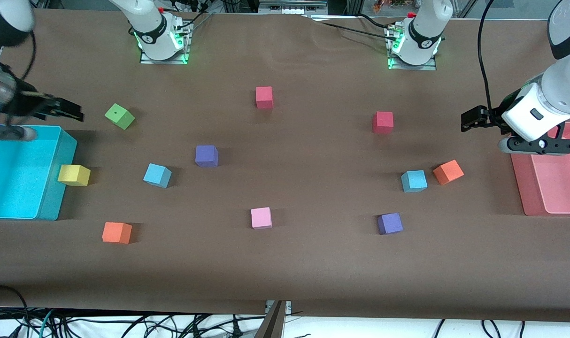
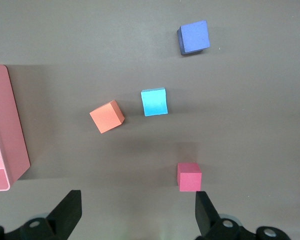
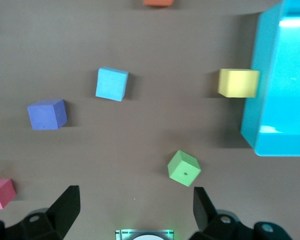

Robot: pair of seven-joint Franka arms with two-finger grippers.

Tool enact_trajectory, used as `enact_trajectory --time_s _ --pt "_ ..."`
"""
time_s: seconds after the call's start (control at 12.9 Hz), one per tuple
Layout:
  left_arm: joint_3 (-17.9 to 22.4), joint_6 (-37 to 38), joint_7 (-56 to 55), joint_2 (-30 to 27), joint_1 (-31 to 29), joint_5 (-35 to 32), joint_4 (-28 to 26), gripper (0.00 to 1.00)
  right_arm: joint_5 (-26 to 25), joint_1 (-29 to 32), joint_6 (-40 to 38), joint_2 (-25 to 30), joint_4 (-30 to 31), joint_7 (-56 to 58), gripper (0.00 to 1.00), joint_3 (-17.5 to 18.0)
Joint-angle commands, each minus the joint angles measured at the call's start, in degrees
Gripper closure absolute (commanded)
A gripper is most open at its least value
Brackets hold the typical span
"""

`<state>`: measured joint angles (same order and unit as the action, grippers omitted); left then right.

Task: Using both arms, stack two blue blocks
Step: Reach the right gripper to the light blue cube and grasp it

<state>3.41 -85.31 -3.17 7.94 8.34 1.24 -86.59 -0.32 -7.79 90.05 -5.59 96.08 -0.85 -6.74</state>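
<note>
Front view, brown worktop (image 1: 285, 272), contents as follows.

Blue blocks, two, both resting on the worktop and well apart. One blue block (image 1: 157, 175) toward the right arm's end, between a yellow block (image 1: 73, 175) and a purple block (image 1: 206, 156); seen also in the right wrist view (image 3: 111, 84). The other blue block (image 1: 414, 181) toward the left arm's end, just beside an orange block (image 1: 448, 172) without touching it; seen also in the left wrist view (image 2: 154, 102).

Other cubes: green block (image 1: 119, 116); two red blocks, one (image 1: 264, 97) mid-worktop, one (image 1: 382, 122) toward the left arm's end; pink block (image 1: 261, 218); second purple block (image 1: 389, 223); second orange block (image 1: 116, 232).

Containers: turquoise bin (image 1: 55, 188) at the right arm's end, the yellow block touching its wall; pink tray (image 1: 522, 188) at the left arm's end.

Left gripper (image 1: 473, 119): in the air over bare worktop near the pink tray; fingers (image 2: 67, 212) spread wide, holding nothing.

Right gripper (image 1: 69, 111): in the air by the turquoise bin's farther corner, near the green block; fingers (image 3: 65, 205) spread wide, holding nothing.
</note>
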Motion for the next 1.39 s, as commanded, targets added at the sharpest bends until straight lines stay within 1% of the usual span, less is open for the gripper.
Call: enact_trajectory --time_s 0.0,0.23,0.31,0.39,0.54,0.7,0.77,0.93,1.08,1.32 --pt "0.1 1.5 -0.2 0.8 0.3 0.1 1.9 0.00 -0.1 -2.0 6.7 -6.7 -0.2 0.2 0.00 -0.1" --pt "0.2 1.5 -0.1 0.8 0.2 0.1 1.9 0.00 0.1 -3.2 14.2 -13.7 0.2 -0.4 0.00 -0.1" --pt "0.2 1.5 -0.1 0.8 0.2 0.1 1.9 0.00 0.1 -3.3 16.9 -15.3 1.6 -0.4 0.00 0.0" --pt "0.2 1.5 -0.1 0.8 0.2 0.1 1.9 0.00 0.2 -3.4 19.9 -16.1 3.1 -0.5 0.00 0.2" --pt "0.3 1.5 0.0 0.8 0.2 0.1 1.9 0.00 2.5 -3.5 26.1 -17.4 6.8 -0.7 0.00 0.7" --pt "0.3 1.5 0.0 0.8 0.2 0.1 1.9 0.00 2.7 -4.7 32.5 -18.9 10.4 -3.2 0.00 0.8" --pt "0.3 1.5 0.0 0.8 0.2 0.1 1.9 0.00 2.7 -4.8 34.6 -19.4 11.9 -4.2 0.00 0.8" --pt "0.4 1.5 0.0 0.8 0.2 0.1 1.9 0.00 3.0 -4.8 38.2 -20.0 14.3 -4.4 0.00 0.9" --pt "0.4 1.5 0.0 0.8 0.1 0.1 1.9 0.00 4.1 -4.8 40.5 -21.7 14.7 -5.5 0.00 1.0" --pt "0.4 1.5 0.0 0.8 0.1 0.1 1.9 0.00 4.4 -4.9 41.0 -22.9 14.7 -5.6 0.00 1.1"
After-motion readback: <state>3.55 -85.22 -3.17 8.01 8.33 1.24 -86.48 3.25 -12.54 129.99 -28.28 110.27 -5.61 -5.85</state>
